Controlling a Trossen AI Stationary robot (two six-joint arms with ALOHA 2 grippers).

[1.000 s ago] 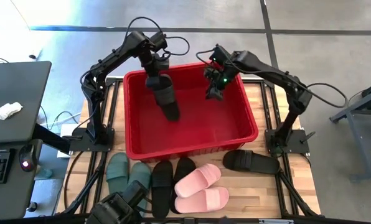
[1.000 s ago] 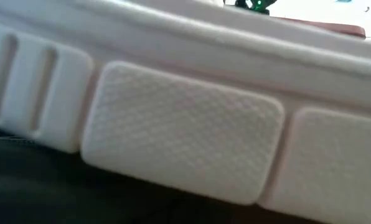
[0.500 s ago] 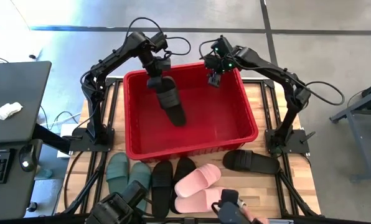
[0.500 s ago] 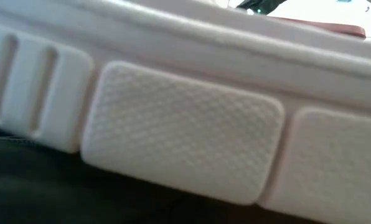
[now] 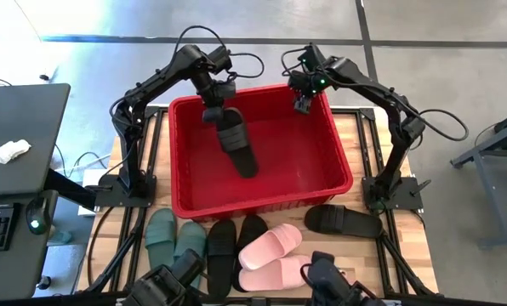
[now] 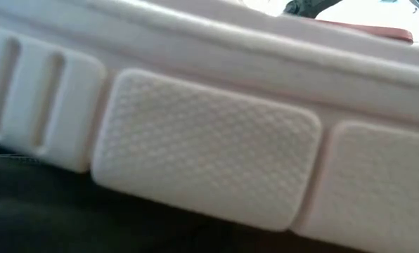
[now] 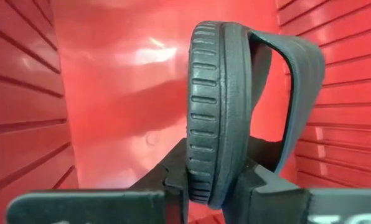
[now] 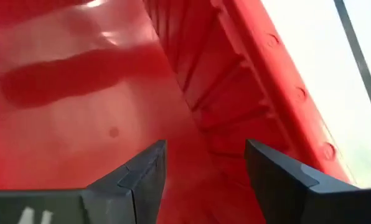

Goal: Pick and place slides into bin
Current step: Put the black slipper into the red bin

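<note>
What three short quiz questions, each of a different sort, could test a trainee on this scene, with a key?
1. True or false: the left gripper grips a black slide by its sole edge, over the red bin.
2. How many slides lie on the table in front of the bin? A) five B) seven C) eight
3. Fill in: the right gripper is open and holds ____.

Key: 1 true; 2 B; 3 nothing.

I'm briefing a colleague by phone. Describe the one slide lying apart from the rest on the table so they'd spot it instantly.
Start at the red bin in the table's middle. Along its near side lie slides in a cluster: green, black, pink. The black slide wanted lies alone below the bin's right corner, sideways, touching no other.
</note>
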